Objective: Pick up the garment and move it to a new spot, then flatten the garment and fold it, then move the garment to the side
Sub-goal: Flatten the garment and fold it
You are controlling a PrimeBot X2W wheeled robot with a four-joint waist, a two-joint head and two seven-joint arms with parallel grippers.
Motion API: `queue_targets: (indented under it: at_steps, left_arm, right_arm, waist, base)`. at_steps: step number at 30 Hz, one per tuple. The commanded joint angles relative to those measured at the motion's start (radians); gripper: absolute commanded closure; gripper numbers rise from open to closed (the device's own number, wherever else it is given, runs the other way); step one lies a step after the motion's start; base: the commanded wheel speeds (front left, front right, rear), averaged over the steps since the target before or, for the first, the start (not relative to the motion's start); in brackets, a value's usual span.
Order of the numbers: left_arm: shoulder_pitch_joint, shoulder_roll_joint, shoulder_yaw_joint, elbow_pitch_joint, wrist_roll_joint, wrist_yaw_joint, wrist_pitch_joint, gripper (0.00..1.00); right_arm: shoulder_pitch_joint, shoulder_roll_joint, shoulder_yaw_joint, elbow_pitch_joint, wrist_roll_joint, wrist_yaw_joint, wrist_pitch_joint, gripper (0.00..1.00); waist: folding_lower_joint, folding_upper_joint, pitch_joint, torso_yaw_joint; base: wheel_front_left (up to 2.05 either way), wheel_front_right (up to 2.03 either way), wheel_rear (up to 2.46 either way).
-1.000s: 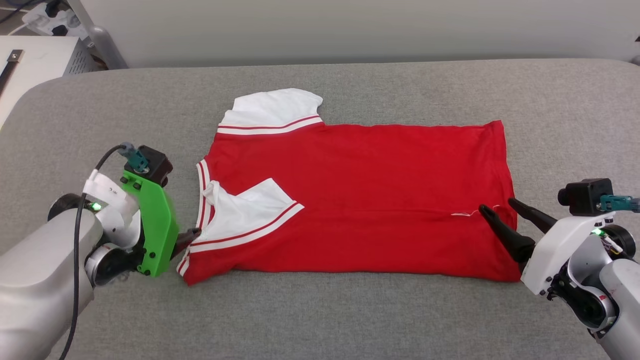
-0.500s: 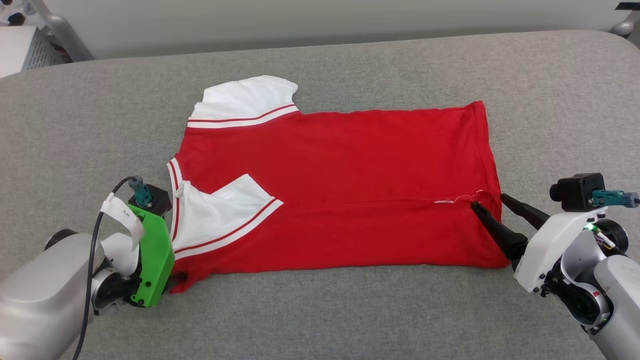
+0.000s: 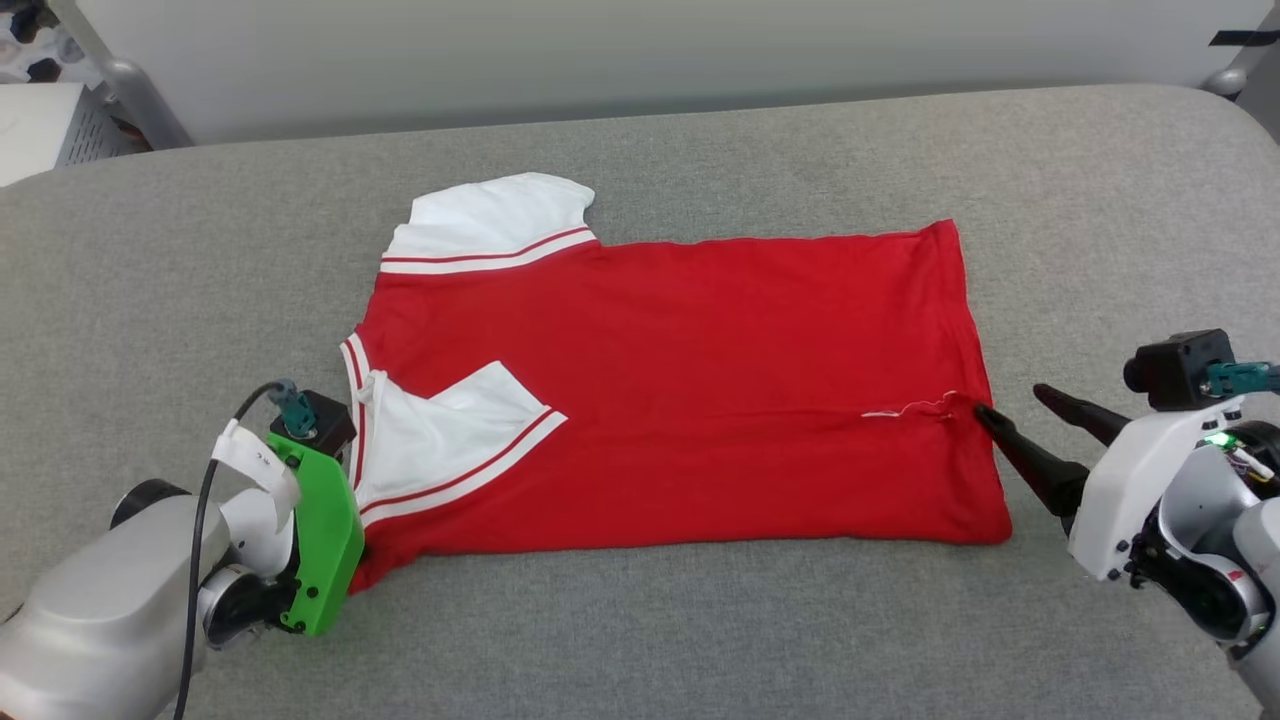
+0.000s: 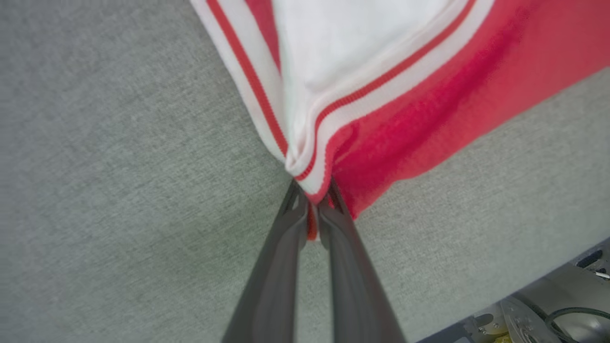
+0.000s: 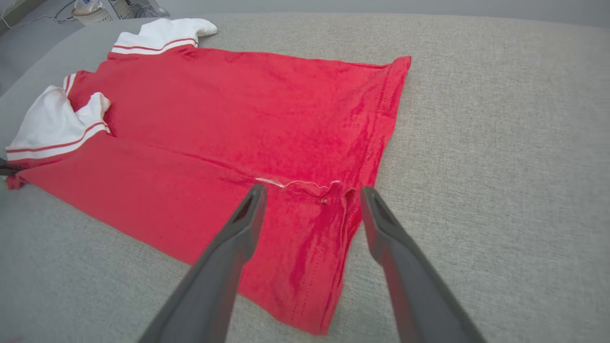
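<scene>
The garment (image 3: 680,380), red with 2 white, red-striped sleeves, lies flat on the grey padded surface (image 3: 700,630). It is folded lengthwise, with 1 sleeve turned onto the body and the hem at the right. The left fingers (image 4: 281,267) are closed on its striped near-left corner, and the right fingers (image 5: 228,252) are spread, gripping nothing, at the hem.

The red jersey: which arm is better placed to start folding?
Left: the left claw is shut on a striped corner of the red jersey; the right claw is open at the hem, empty.
</scene>
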Motion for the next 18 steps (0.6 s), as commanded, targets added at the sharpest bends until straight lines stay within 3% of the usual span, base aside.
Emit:
queue_targets:
  at_steps: [1,11,18]
  left_arm:
    - [0.021,0.002,-0.015,-0.004,0.016,-0.002,-0.010,1.00]
    - [-0.034,0.032,-0.035,-0.077,0.039,-0.002,-0.074,1.00]
    - [-0.070,0.029,-0.045,-0.105,0.067,-0.002,-0.088,1.00]
  right_arm:
    - [-0.013,-0.019,0.000,-0.015,-0.007,-0.001,0.021,0.00]
    - [-0.022,-0.168,0.032,-0.114,0.066,-0.001,0.405,0.00]
    - [-0.023,-0.152,0.030,-0.109,0.054,-0.001,0.554,0.00]
  waist:
    - [0.0000,0.0000,-0.014,0.008]
    - [0.0000,0.0000,-0.034,0.040]
    - [0.0000,0.0000,-0.013,0.059]
  base:
    - [0.00,0.00,0.00]
    - [0.00,0.00,0.00]
    - [0.00,0.00,0.00]
